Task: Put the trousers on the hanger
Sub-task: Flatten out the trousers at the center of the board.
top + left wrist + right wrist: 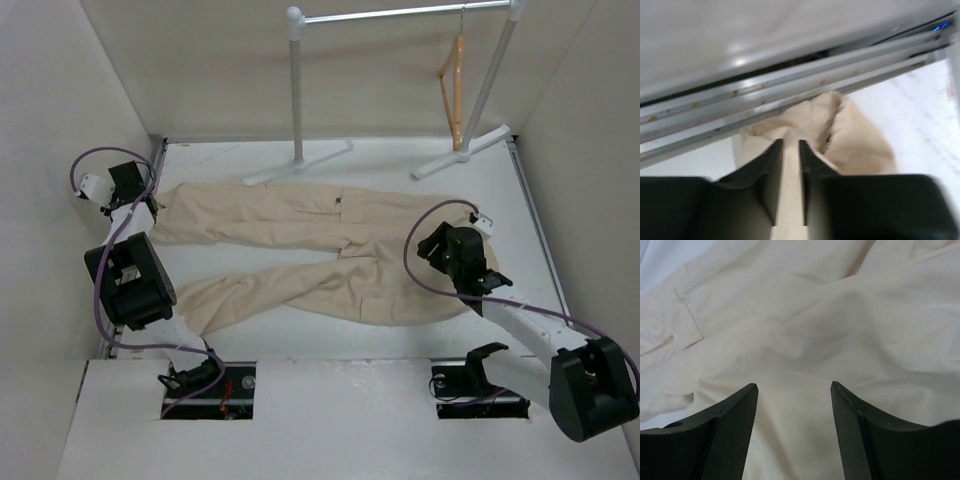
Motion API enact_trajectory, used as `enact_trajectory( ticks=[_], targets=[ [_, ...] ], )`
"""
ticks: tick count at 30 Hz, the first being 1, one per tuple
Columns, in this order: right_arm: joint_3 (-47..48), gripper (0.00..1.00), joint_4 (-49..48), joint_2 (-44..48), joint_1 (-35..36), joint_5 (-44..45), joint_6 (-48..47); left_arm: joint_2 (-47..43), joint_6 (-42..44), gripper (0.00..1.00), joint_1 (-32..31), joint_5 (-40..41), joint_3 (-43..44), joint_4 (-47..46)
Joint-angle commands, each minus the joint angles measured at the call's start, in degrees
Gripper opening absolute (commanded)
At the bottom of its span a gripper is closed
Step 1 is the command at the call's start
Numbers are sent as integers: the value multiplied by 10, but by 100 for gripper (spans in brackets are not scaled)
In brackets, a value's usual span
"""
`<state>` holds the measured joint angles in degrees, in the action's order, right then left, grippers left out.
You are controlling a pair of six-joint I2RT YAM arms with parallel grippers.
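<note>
The beige trousers (300, 215) lie flat on the table, legs pointing left and waist at the right. My left gripper (152, 203) is at the far left, at the cuff of the far leg. In the left wrist view it (791, 142) is slightly open above the cuff cloth (855, 140). My right gripper (447, 252) hovers over the waist end; in the right wrist view it (794, 385) is open, with wrinkled cloth (815, 315) just below it. The orange wooden hanger (453, 90) hangs from the rack at the back right.
The white-and-silver garment rack (400, 14) stands at the back, its two feet on the table behind the trousers. White walls close in the left, right and back. A metal rail (790, 85) runs along the table's left edge, close to my left gripper.
</note>
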<state>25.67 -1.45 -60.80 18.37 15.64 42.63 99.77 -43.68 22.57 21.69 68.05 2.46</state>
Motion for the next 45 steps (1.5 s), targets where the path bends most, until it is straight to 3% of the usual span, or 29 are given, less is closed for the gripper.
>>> enact_trajectory(
  ticks=[1,5,7,9,11,13,15,18,20,27,35,42,45],
  targets=[
    [49,67,13,21,-10,9,5,-25,-28,25,-5,35,-19,-31],
    [94,68,15,6,-39,21,0,-59,-31,41,-35,57,-48,-55],
    [121,64,14,-26,-72,16,1,-84,-26,44,-64,72,-68,-79],
    [148,47,6,-64,-103,11,2,-96,-20,44,-94,71,-78,-100],
    [177,19,4,-101,-135,9,2,-92,-15,45,-130,60,-74,-111],
    [206,14,7,-146,-171,5,0,-79,-11,45,-161,43,-66,-114],
    [226,20,2,-189,-201,-1,-4,-63,-10,45,-186,33,-60,-122],
    [251,53,-6,-256,-246,-24,-10,-27,-9,45,-198,9,-47,-127],
    [267,61,-15,-293,-268,-44,-12,5,-13,44,-193,-9,-35,-127],
    [336,65,-4,-383,-286,-77,-14,97,-39,41,-139,-13,-17,-120],
    [387,69,6,-426,-284,-83,-11,92,-101,42,-102,-9,-60,-136],
    [412,64,39,-465,-286,-101,-8,-7,-90,47,-201,12,-112,-188],
    [421,58,48,-476,-284,-114,-14,-48,-79,48,-261,19,-149,-209]
  ],
)
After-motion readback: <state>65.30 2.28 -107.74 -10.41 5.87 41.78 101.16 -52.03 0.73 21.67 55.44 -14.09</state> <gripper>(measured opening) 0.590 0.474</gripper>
